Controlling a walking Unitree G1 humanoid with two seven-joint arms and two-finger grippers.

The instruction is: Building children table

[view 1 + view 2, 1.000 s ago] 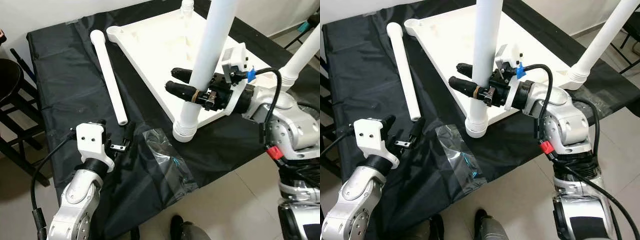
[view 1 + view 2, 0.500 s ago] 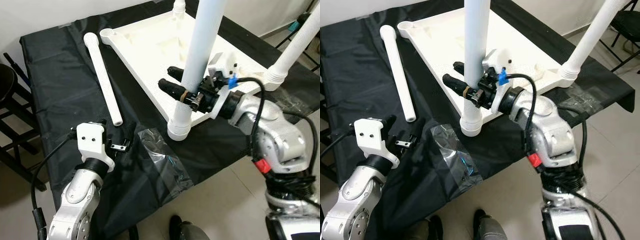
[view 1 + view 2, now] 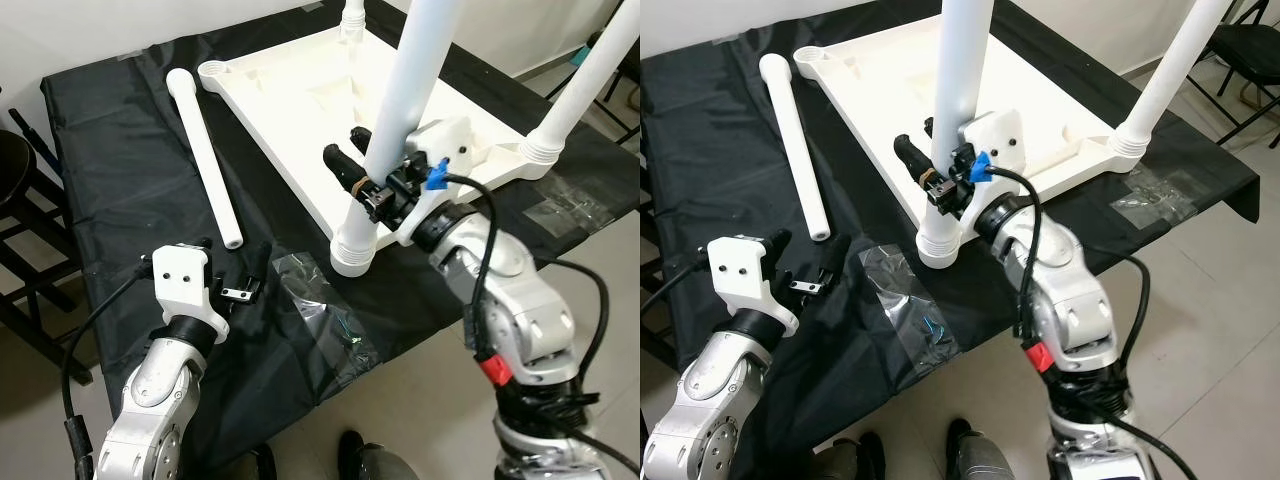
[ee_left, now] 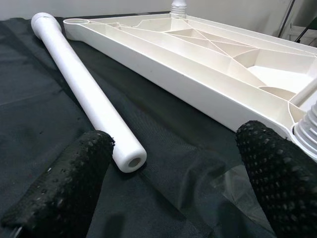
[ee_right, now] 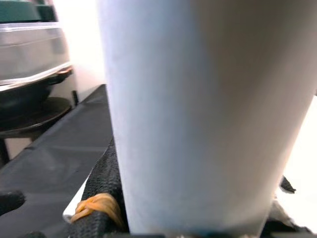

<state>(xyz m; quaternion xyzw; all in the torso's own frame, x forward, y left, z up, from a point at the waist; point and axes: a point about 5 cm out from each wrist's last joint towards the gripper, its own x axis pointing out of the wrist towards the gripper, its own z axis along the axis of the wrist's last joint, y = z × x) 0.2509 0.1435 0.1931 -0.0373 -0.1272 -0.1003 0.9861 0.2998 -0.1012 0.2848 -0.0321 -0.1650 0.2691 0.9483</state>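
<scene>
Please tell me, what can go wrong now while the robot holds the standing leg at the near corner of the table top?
The right gripper clamps the upright leg low, near its socket at the table top's corner; if it pushes sideways, the leg may cross-thread or drag the top. The loose leg lies free on the black cloth, before the open left gripper, and could roll.

Head pair looks down — wrist cameras sit low and close.
Both eye views gaze forward and down over the black cloth-covered table [image 3: 120, 120], sharing the upturned white plastic tabletop [image 3: 300, 90]; the left wrist view skims along the loose white tube leg [image 4: 84, 91], while the right wrist view presses against the upright white leg [image 5: 208, 114].
</scene>
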